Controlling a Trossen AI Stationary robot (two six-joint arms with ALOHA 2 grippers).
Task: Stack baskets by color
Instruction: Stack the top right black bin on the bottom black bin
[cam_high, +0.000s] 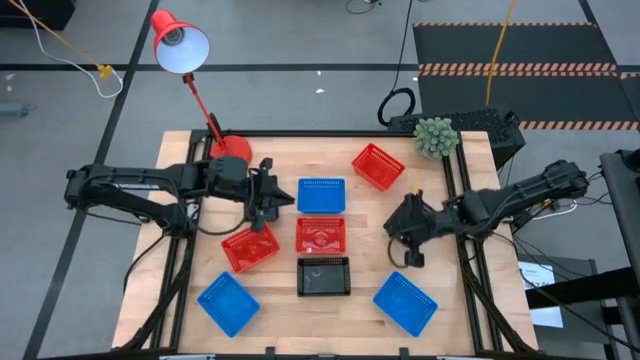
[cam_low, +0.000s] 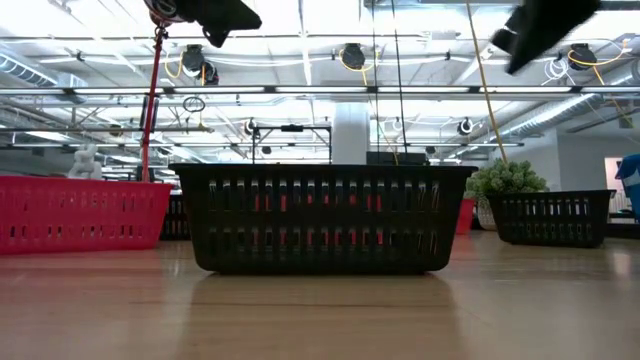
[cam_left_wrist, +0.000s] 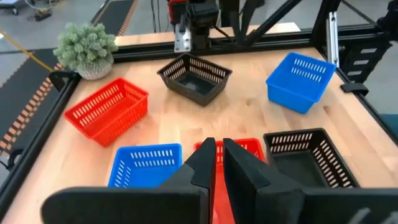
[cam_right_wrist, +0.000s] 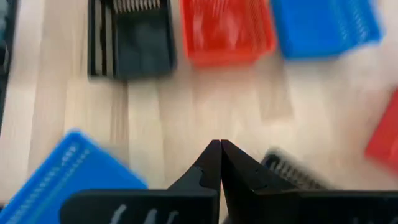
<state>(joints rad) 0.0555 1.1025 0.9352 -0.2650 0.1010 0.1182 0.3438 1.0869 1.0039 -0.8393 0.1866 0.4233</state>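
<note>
Overhead, the wooden table is filling the middle of the frame, with the baskets lying singly or in shallow stacks across it: blue ones at centre, lower left and lower right, red ones at upper right, centre and left of centre, and a black one at lower centre; another black basket is showing near the top centre of the left wrist view, under the far arm. A red desk lamp is leaning in from the upper left and a small potted plant is sitting at the upper right edge. The left gripper is hovering high above the table with its fingers almost pressed together, pinching nothing. The right gripper is hanging right of centre, fingers pressed together and empty. Going in with tips this narrow is risking a jab against a slatted wall, and that would be shoving the light basket away or tipping it rather than gripping it; the centre baskets are crowding each other, so a neighbour could get nudged too.
</note>
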